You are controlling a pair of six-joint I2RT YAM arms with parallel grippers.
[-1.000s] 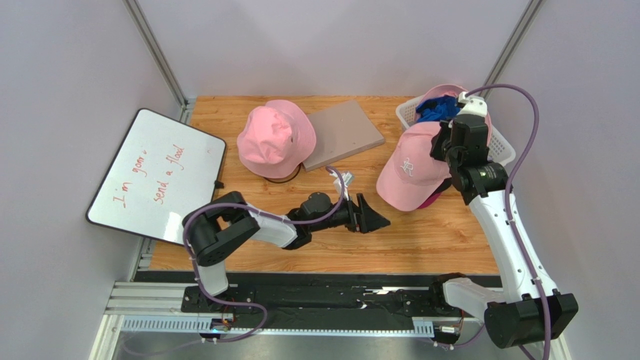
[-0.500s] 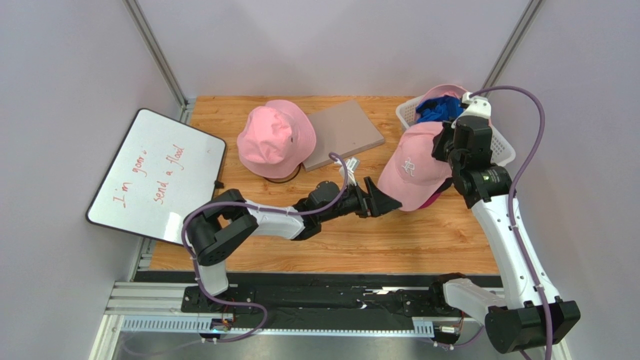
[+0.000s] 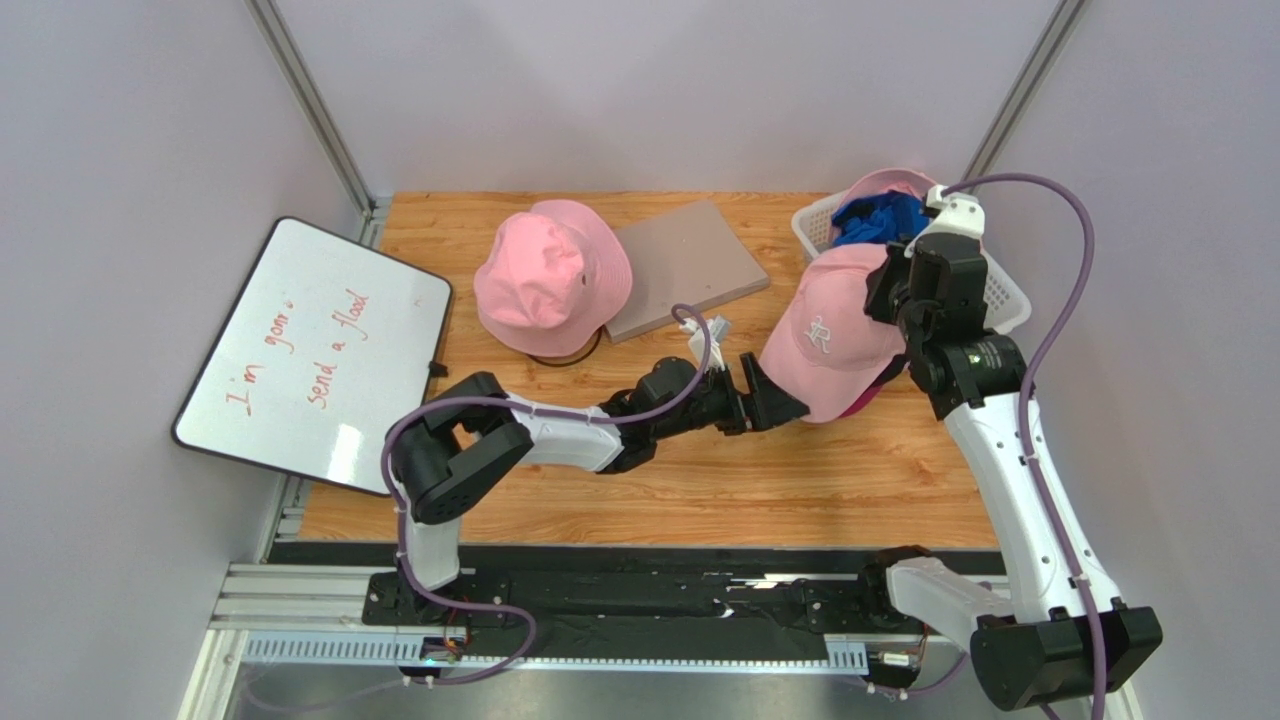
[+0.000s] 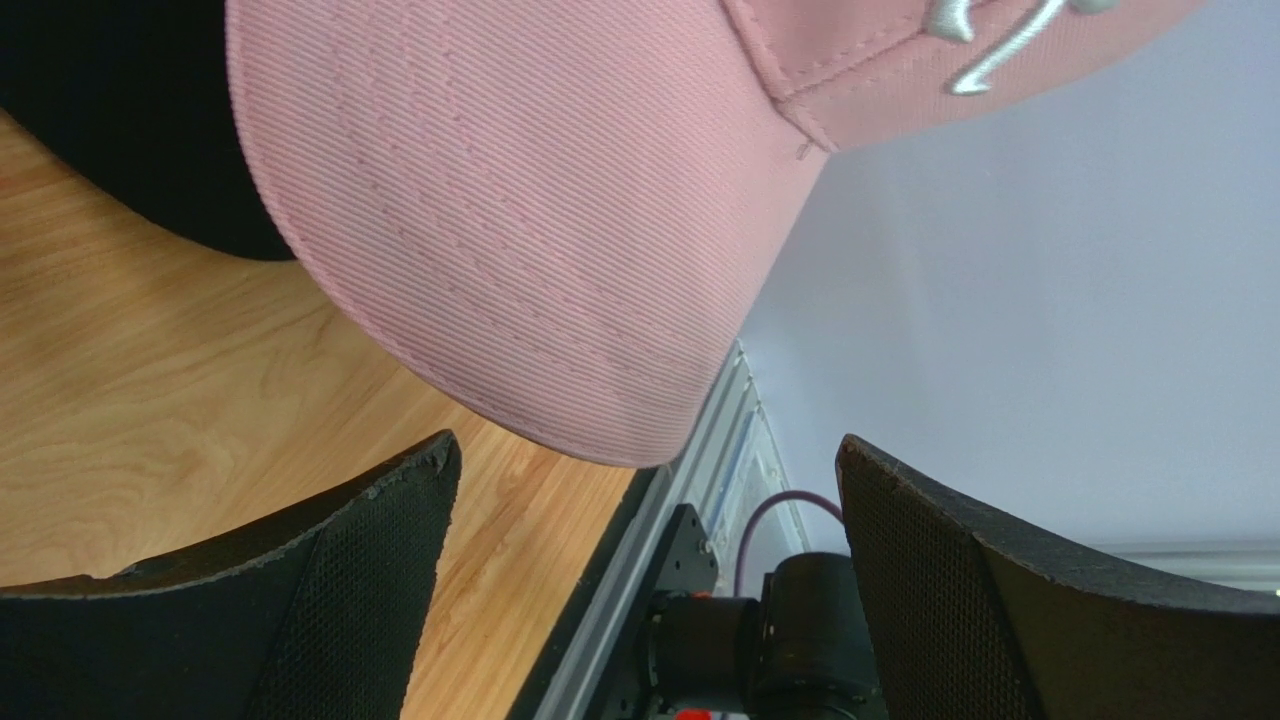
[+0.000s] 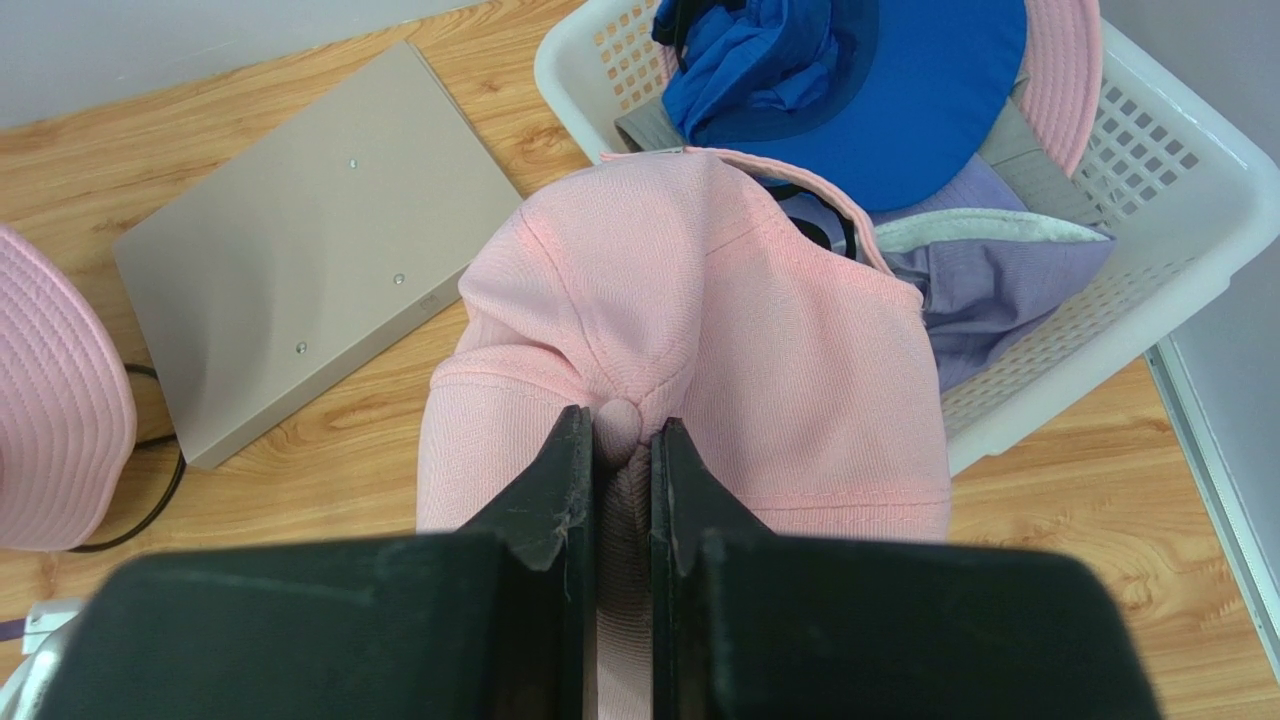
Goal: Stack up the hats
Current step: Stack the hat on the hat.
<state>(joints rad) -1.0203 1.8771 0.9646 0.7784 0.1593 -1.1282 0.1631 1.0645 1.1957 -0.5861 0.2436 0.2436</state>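
**Wooden counter: left arm closes in on the lifted pink cap**

Pale grey walls box in the wooden counter (image 3: 751,480), and the action sits at its right side. The right pincer (image 5: 618,435) is clamped shut on the crown of the pink baseball cap (image 3: 824,342), holding it just in front of the white mesh basket (image 3: 1010,308), brim towards the middle of the counter. Over the last second the left arm has stretched across from the centre. Its left pincer (image 4: 643,458) now stands wide open with nothing in it, one finger to either side of the brim's edge but not touching it. To my eye that looks like a handover or a steadying grip about to happen, so the cap can travel to the pink bucket hat (image 3: 549,278) waiting well apart at the far left.

A blue cap (image 5: 887,90) and a lavender one (image 5: 999,263) lie in the basket. A grey flat box (image 3: 688,267) lies beside the bucket hat, touching it. A whiteboard (image 3: 313,353) with red writing hangs off the left edge.
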